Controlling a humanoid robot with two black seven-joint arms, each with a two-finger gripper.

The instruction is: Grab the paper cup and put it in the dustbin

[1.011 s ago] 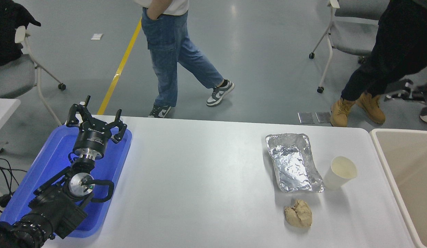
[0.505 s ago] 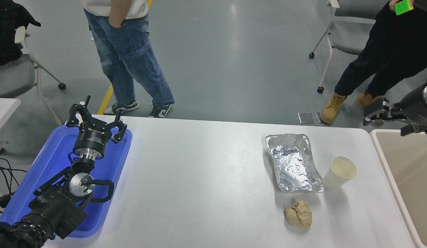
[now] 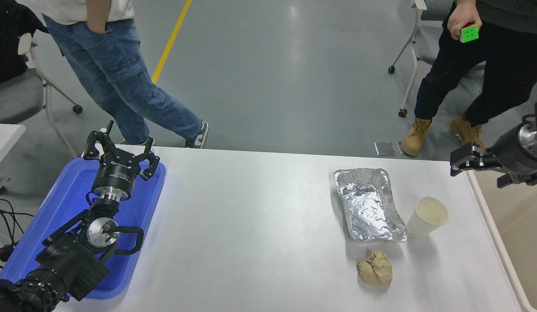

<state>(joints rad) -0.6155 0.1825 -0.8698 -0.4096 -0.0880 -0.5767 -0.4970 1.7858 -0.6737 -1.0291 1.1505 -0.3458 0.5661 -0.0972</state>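
The small white paper cup (image 3: 426,217) stands upright on the white table (image 3: 251,225), near its right end. The beige dustbin (image 3: 499,248) lies just right of the table, its pale rim running along the table's edge. My right gripper (image 3: 478,171) comes in from the right edge, open and empty. It hovers over the bin's far corner, above and to the right of the cup, apart from it. My left gripper (image 3: 119,154) is parked open over the blue tray (image 3: 56,208) at the lower left.
A crumpled silver foil tray (image 3: 368,203) lies just left of the cup. A tan paper wad (image 3: 374,268) lies in front of it. A person in jeans (image 3: 121,78) walks past the far side. Another person holds a coloured cube (image 3: 469,33) at top right. Chairs stand behind.
My right gripper has come into view from the right and moved left and down toward the table's corner. The person in jeans has walked to the left. The cup has not moved.
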